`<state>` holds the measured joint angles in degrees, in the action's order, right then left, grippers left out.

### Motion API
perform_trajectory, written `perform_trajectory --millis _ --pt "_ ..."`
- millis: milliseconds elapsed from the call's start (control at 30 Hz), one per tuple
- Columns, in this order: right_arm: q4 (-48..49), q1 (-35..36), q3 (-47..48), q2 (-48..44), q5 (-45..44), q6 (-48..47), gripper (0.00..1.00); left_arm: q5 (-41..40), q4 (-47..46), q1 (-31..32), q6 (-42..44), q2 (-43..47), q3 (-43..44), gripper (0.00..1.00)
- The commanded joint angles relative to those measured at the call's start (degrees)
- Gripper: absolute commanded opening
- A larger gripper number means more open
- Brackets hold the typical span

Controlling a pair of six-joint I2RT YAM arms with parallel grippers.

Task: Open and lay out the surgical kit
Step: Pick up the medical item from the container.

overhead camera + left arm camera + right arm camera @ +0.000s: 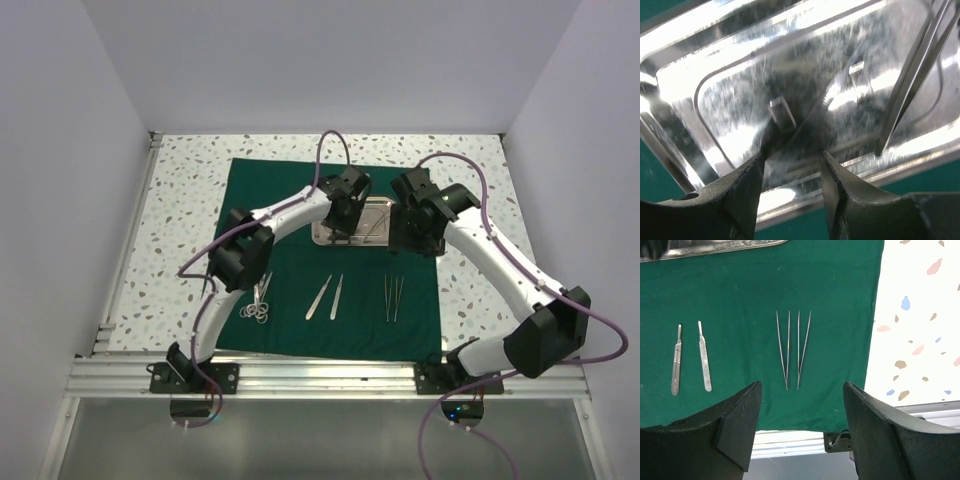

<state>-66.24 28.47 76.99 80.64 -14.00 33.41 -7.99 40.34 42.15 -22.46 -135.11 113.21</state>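
The dark green drape lies spread flat on the table. The shiny steel tray stands on its far middle. My left gripper hangs open and empty over the tray's left near rim; its fingertips are inside the rim. A slender steel instrument lies in the tray. On the drape lie ring-handled scissors or forceps, two flat steel handles and two tweezers. My right gripper is open and empty above the drape by the tray's right end, over the tweezers and handles.
Speckled white tabletop borders the drape on the left, far side and right. A metal rail runs along the near edge. White walls enclose three sides.
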Motion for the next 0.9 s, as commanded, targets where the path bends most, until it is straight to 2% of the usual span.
perform_trajectory --millis 0,167,367,433,567,633,867 --pt "0.6 -0.3 1.8 0.3 -0.4 0.5 0.7 6.7 4.5 0.1 -3.4 3.9 -9.6 0.51" --pt "1.1 -0.3 0.9 -0.4 -0.1 0.6 0.7 11.6 3.5 0.2 -5.5 7.8 -15.1 0.5" --pt "1.3 -0.2 -0.1 -1.1 0.6 0.6 0.69 11.2 2.0 0.3 -5.7 8.3 -15.7 0.48" --pt "1.3 -0.3 -0.1 -1.5 0.6 0.5 0.7 9.8 3.5 0.2 -5.7 7.4 -12.9 0.47" --pt "1.2 -0.2 -0.7 -2.6 0.2 0.5 0.69 0.4 5.4 0.2 -5.0 8.0 -8.8 0.45" --pt "1.2 -0.2 -1.3 -3.0 0.2 0.6 0.69 -2.7 6.5 0.2 -3.9 7.3 -4.0 0.45" --pt "1.8 -0.2 -1.7 -2.7 0.6 0.4 0.7 -3.4 6.1 0.2 -1.8 4.0 1.1 0.45"
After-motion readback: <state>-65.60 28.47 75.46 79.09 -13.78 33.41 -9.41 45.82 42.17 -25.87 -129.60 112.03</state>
